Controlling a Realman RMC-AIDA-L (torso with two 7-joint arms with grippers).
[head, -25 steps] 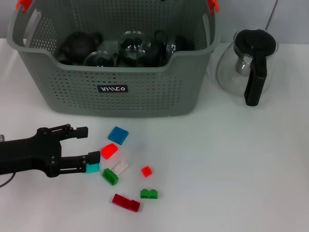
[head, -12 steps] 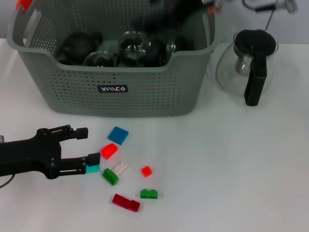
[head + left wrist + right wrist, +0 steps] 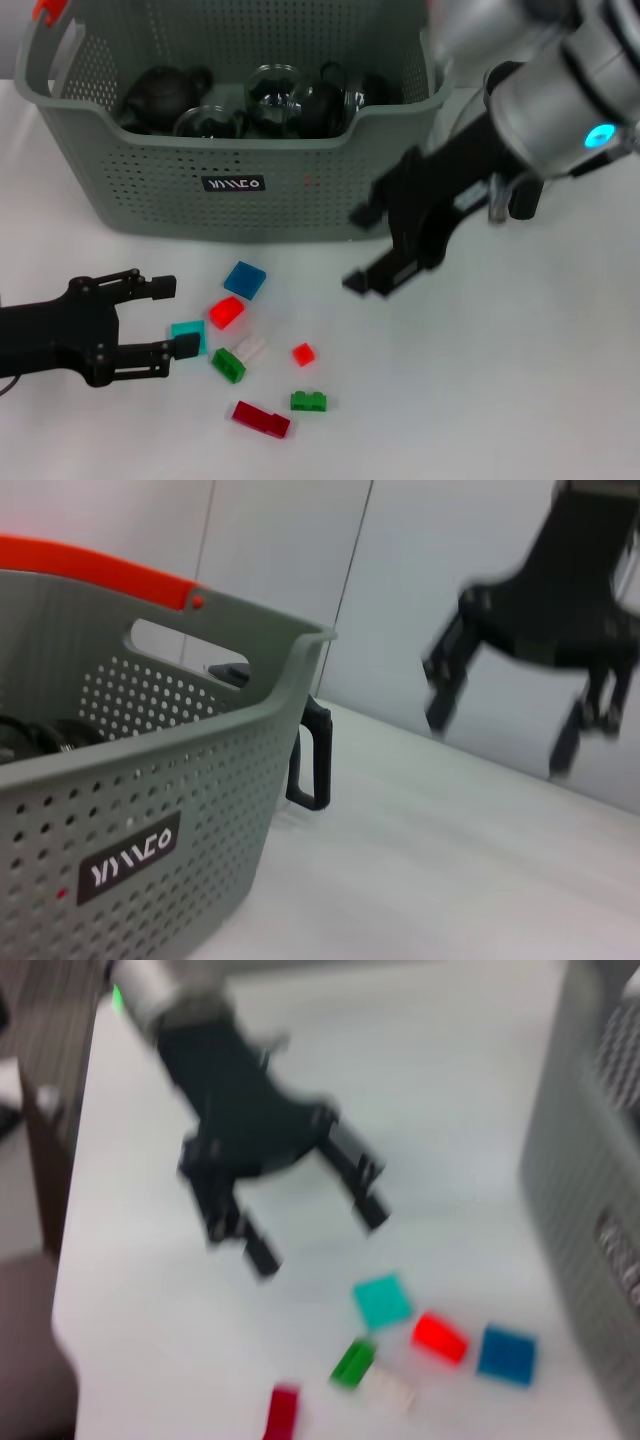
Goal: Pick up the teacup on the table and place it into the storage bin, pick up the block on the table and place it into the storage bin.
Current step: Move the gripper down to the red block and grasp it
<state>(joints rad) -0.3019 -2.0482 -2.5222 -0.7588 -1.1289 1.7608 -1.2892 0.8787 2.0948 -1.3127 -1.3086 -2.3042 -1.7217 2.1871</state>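
Several small blocks lie in front of the storage bin (image 3: 150, 190): blue (image 3: 244, 279), red (image 3: 226, 312), teal (image 3: 187, 333), white (image 3: 249, 347) and green (image 3: 228, 365) among them. My left gripper (image 3: 172, 317) rests low at the left, open, with the teal block just off its nearer fingertip and nothing held. The right gripper (image 3: 352, 250) hangs open and empty before the bin's right front corner. No teacup shows on the table; glass cups (image 3: 207, 122) and dark teapots lie in the bin. The right wrist view shows the left gripper (image 3: 320, 1238) and the teal block (image 3: 382, 1300).
A glass carafe with a black handle (image 3: 522, 200) stands right of the bin, mostly hidden by my right arm; its handle (image 3: 310, 755) shows past the bin (image 3: 150, 780) in the left wrist view. Bare white table lies at the front right.
My right arm has swung in from the upper right, down in front of the bin. The left gripper has drawn back slightly, uncovering the teal block.
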